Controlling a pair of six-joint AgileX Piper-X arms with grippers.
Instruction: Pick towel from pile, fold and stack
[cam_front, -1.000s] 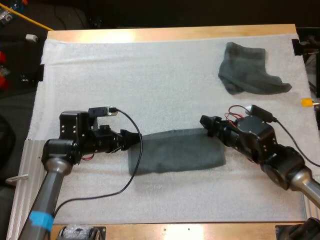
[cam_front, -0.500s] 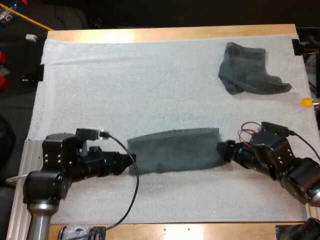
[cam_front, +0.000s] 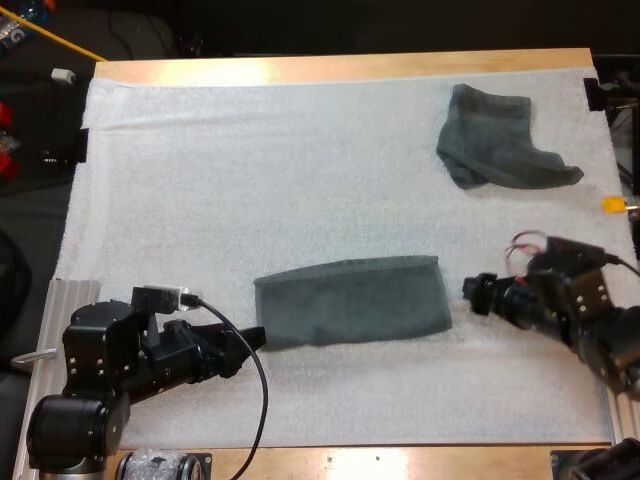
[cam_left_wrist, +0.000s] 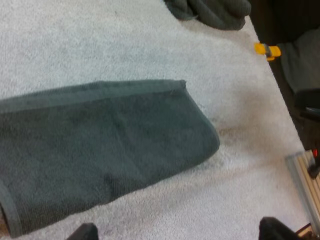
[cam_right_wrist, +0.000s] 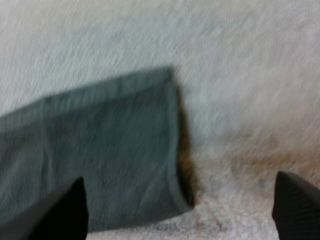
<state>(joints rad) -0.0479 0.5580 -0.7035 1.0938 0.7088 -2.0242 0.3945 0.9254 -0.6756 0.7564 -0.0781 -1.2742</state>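
Note:
A folded dark grey-green towel (cam_front: 350, 300) lies flat on the white mat (cam_front: 300, 170) near the front. My left gripper (cam_front: 252, 340) is open, just off the towel's front left corner and clear of it. My right gripper (cam_front: 476, 296) is open, a short gap to the right of the towel's right edge. The left wrist view looks along the folded towel (cam_left_wrist: 100, 145), with my open left gripper (cam_left_wrist: 180, 235) apart from it. In the right wrist view the towel's end (cam_right_wrist: 100, 150) lies ahead of my open right gripper (cam_right_wrist: 180, 210). A crumpled towel (cam_front: 495, 140) sits at the far right.
The mat's middle and far left are bare white towelling. A metal rail (cam_front: 40, 320) runs along the table's left front edge. The crumpled towel (cam_left_wrist: 210, 10) shows beyond the folded one in the left wrist view.
Both grippers let go of the folded towel's ends and drew back: the left toward the front left, the right toward the right edge. The towel stays flat where it was laid.

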